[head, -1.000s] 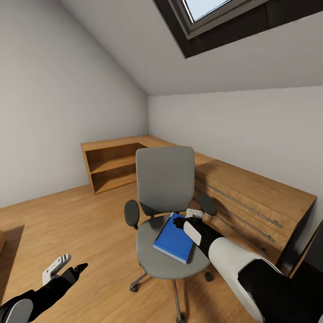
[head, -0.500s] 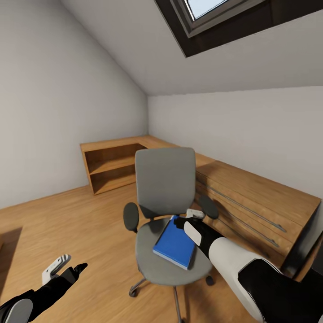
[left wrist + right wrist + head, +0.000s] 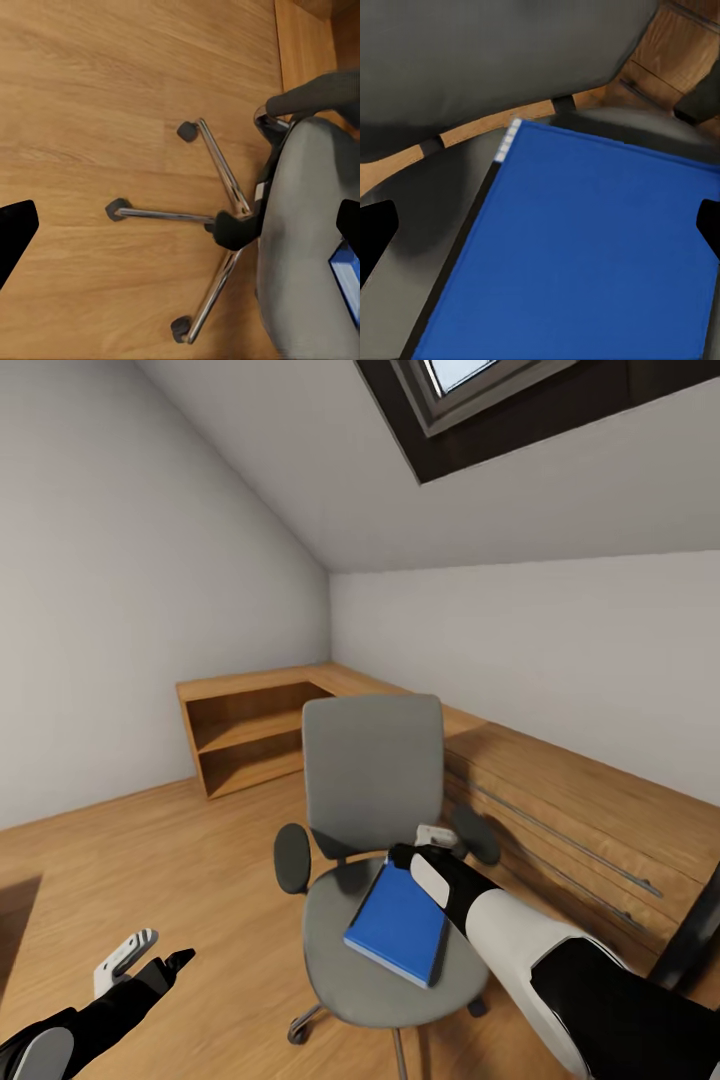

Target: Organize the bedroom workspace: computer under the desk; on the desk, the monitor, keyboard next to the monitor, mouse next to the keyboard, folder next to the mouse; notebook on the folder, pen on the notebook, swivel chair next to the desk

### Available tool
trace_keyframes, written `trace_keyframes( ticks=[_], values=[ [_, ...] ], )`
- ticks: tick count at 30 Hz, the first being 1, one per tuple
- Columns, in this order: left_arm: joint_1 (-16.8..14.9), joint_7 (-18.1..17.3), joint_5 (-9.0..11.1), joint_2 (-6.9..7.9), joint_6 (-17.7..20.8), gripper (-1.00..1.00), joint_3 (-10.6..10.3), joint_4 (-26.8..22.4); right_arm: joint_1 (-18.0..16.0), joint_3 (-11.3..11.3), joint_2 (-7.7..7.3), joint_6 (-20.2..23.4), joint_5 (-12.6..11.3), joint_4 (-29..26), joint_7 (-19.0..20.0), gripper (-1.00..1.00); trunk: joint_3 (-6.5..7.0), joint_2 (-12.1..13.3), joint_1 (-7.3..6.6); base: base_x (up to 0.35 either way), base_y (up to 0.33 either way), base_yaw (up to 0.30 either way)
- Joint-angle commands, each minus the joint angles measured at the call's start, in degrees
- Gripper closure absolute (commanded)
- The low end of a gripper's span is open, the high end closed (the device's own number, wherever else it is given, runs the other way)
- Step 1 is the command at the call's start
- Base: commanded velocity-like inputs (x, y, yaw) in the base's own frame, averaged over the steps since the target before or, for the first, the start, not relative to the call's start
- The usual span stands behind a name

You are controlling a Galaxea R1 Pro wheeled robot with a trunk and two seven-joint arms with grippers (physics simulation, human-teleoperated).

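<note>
The swivel chair (image 3: 372, 775) stands in the middle of the room, with grey seat, black armrests and a chrome base (image 3: 217, 169). On its seat lies the blue folder (image 3: 398, 922), flat, black spine along one side. My right gripper (image 3: 416, 845) hangs open just above the folder's far edge, near the backrest. In the right wrist view the folder (image 3: 585, 255) spreads between the two black fingertips (image 3: 375, 234). My left gripper (image 3: 142, 958) is open, high over the floor, well to the left of the chair. A corner of the folder (image 3: 347, 279) shows in the left wrist view.
A light wooden dresser (image 3: 560, 815) with long bar handles runs along the right wall behind the chair. An open wooden shelf unit (image 3: 250, 735) fills the back corner. A dark panel (image 3: 700, 935) stands at the right edge. Wood floor (image 3: 150, 860) stretches to the left.
The whole picture has shifted a little, so the camera moved; chair and folder now sit slightly lower and nearer. The right gripper stays over the folder's far edge. The left gripper holds its place.
</note>
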Motion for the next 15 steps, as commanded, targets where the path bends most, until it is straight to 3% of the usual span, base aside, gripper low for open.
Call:
trace_keyframes(
  ticks=[1,6,8,10,15],
  values=[
    [0.0,0.5,0.6,0.01,0.2,-1.00,0.0,-0.1,0.0,0.5,-0.03,-0.4,-0.4,-0.1,-0.4,-1.00,-0.06,0.0,0.02,0.189,0.000,0.000],
    [0.0,0.4,0.6,0.08,0.3,-1.00,0.0,-0.1,0.0,0.6,0.01,-2.4,-0.1,0.1,-0.4,-1.00,-0.06,0.0,0.02,0.061,0.000,0.000],
    [0.0,0.4,0.7,0.09,0.3,-1.00,0.0,-0.1,0.0,0.6,0.03,-2.6,0.7,0.1,-0.4,-1.00,-0.06,0.0,0.02,0.015,0.000,0.000],
    [0.0,0.4,0.6,0.10,0.3,-1.00,0.0,-0.1,0.0,0.6,0.04,-2.8,2.9,0.1,-0.4,-1.00,-0.06,0.0,0.02,0.061,0.000,0.000],
    [0.0,0.4,0.6,0.10,0.3,-1.00,0.1,-0.1,0.0,0.6,0.05,-2.9,4.5,0.1,-0.5,-1.00,-0.06,0.0,0.02,0.185,0.000,0.000]
  ],
)
